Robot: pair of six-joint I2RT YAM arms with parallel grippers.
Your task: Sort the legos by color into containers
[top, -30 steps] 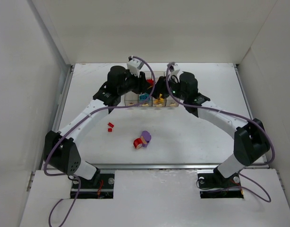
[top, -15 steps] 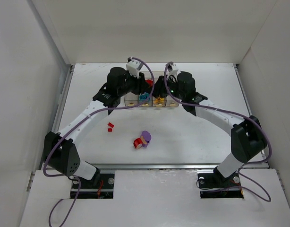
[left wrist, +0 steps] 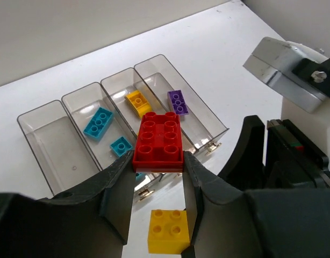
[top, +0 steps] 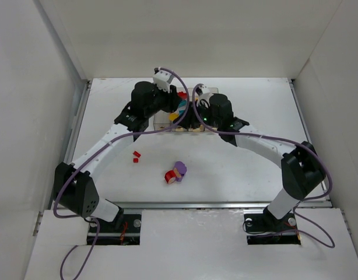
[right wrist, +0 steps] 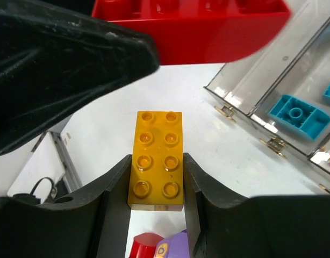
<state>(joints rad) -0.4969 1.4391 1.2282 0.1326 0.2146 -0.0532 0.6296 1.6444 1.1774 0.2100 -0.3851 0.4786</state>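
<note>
My left gripper [left wrist: 158,161] is shut on a red lego [left wrist: 158,141], held above the near end of the containers [left wrist: 44,137], four clear bins in a row. The first bin is bare, the second holds teal legos [left wrist: 98,122], the third a yellow one [left wrist: 138,102], the fourth a purple one [left wrist: 177,101]. My right gripper [right wrist: 157,161] is shut on a yellow lego [right wrist: 157,158] just beneath the red lego [right wrist: 197,27]. From above, both grippers meet over the containers [top: 162,122], left gripper [top: 178,102] beside right gripper [top: 182,114].
A red and purple clump [top: 176,172] lies on the table in front of the arms, and shows below the right fingers as a clump [right wrist: 159,246]. Two small red bricks [top: 136,156] lie to its left. White walls close in the table on three sides.
My right gripper has shut on the yellow lego and moved it slightly left and down, still close to the left gripper. The left gripper keeps hold of the red lego and has shifted only slightly.
</note>
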